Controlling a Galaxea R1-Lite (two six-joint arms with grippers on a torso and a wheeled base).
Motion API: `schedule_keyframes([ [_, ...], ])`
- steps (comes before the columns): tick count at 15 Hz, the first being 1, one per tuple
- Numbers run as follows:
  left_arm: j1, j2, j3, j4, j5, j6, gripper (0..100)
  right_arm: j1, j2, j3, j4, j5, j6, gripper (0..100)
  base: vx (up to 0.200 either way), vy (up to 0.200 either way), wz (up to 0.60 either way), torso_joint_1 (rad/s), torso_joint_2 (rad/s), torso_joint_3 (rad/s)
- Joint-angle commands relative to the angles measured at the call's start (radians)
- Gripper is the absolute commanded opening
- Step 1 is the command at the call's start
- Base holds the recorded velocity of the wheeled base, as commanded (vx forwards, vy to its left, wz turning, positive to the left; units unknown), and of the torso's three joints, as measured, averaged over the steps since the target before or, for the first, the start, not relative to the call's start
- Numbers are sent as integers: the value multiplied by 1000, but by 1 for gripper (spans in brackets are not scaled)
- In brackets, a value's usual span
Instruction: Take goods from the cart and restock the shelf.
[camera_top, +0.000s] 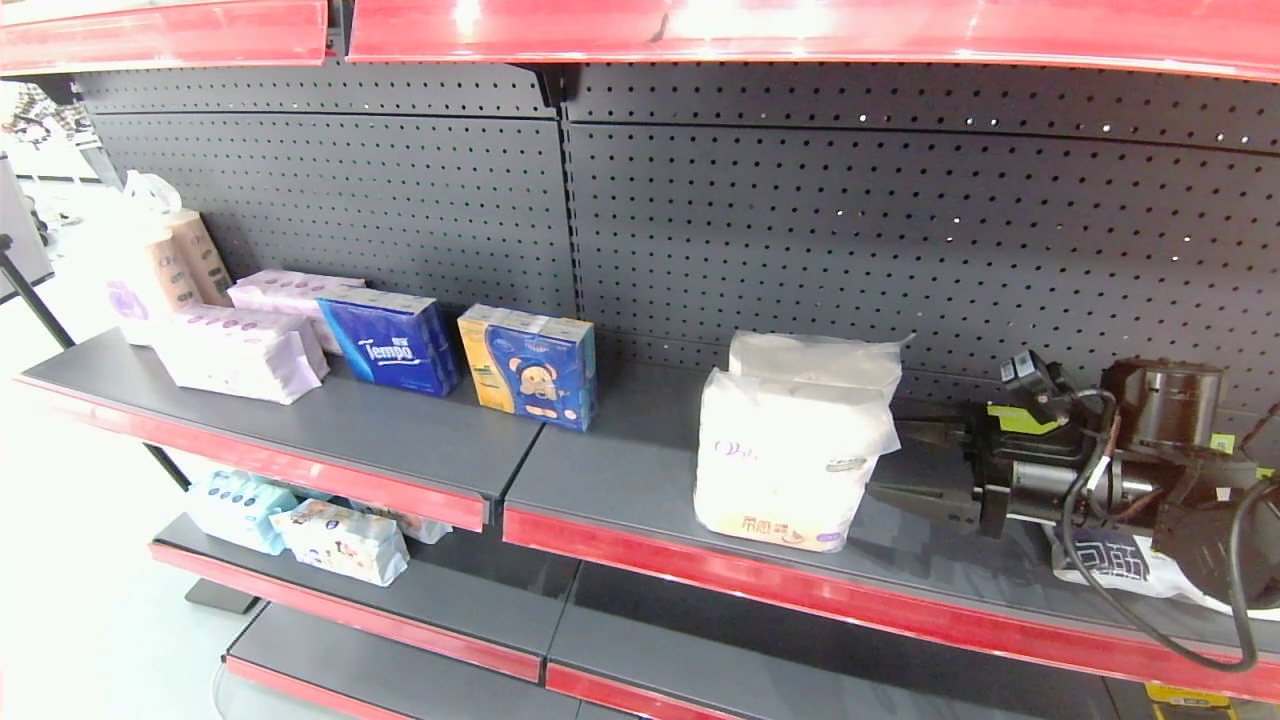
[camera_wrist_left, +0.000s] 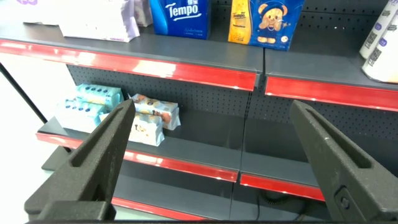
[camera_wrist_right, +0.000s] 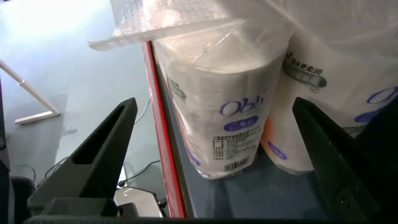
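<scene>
A white plastic-wrapped pack of paper rolls (camera_top: 790, 450) stands upright near the front edge of the grey shelf board (camera_top: 620, 470). My right gripper (camera_top: 890, 460) is just to the right of it at shelf height. It is open, with one finger behind and one in front of the pack's right side, not touching it. In the right wrist view the pack (camera_wrist_right: 236, 106) sits close ahead between the spread fingers (camera_wrist_right: 106, 149). My left gripper (camera_wrist_left: 211, 106) is open and holds nothing, in front of the lower shelves.
Further left on the same shelf stand a yellow-blue tissue pack (camera_top: 530, 365), a blue tissue pack (camera_top: 395, 340) and pink packs (camera_top: 235, 350). A white printed bag (camera_top: 1110, 570) lies under my right arm. Tissue packs (camera_top: 340, 540) sit on the lower shelf.
</scene>
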Motion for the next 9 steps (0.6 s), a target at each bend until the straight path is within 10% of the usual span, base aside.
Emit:
schedule_keyframes([
  [1,0,2,0,0,0,0,100,8,-4,1,-2,0,-1,100,0,0,0,0,0,0],
  [9,0,2,0,0,0,0,100,22,-10,3,-2,-10,-1,100,0,0,0,0,0,0],
])
